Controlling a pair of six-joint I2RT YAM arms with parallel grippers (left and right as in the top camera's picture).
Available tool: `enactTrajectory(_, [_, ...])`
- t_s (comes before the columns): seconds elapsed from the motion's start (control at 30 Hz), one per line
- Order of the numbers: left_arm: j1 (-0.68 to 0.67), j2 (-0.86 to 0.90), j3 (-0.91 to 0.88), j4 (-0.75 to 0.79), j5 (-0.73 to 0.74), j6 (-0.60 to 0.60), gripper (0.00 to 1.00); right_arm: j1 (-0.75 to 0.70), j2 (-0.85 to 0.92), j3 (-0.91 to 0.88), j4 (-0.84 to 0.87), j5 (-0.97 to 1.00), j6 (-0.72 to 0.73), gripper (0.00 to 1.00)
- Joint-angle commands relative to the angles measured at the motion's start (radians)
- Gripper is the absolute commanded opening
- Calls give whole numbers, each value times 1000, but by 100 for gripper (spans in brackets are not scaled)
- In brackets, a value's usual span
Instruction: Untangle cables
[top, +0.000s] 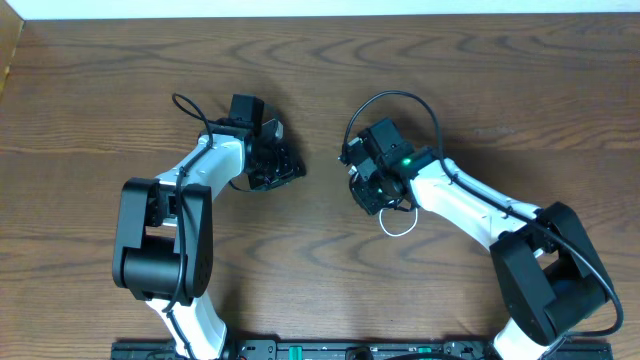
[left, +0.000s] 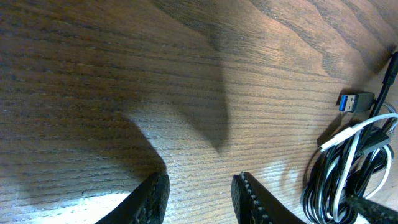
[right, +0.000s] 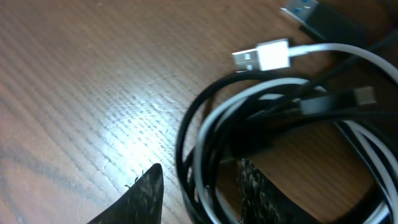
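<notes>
The thin black and white cords (right: 273, 109) lay coiled together on the brown wooden counter (top: 320, 70), with nothing separated yet. The left pincer (left: 201, 177) stood open and empty near them. The right pincer (right: 200, 167) straddled several loops, though I could not tell whether it gripped them.

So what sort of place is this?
Likely a robot lab bench: a wood-grain table, a left arm and a right arm based at its near edge, and tangled black and white cables.
</notes>
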Motion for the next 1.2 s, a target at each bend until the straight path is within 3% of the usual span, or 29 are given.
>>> enactTrajectory(0.0, [8,13,0,-17,-21,-2,38,28,8,12,-3,14,-48,35])
enactTrajectory(0.2, [8,13,0,-37,-21,-2,39,38,8,10,-20,74,-48,28])
enactTrajectory(0.4, [8,13,0,-51,-21,-2,39,37,16,-28,28,143,-48,28])
enactTrajectory(0.57, [7,13,0,-62,-10,-2,38,37,18,-28,32,143,-48,15])
enactTrajectory(0.67, [7,13,0,-67,-10,-2,39,35,18,-28,26,144,-48,16])
enactTrajectory(0.87, [7,13,0,-69,13,-2,39,35,18,-28,-4,143,-63,30])
enactTrajectory(1.17, [7,13,0,-69,23,-1,38,35,35,-29,-4,144,-63,25])
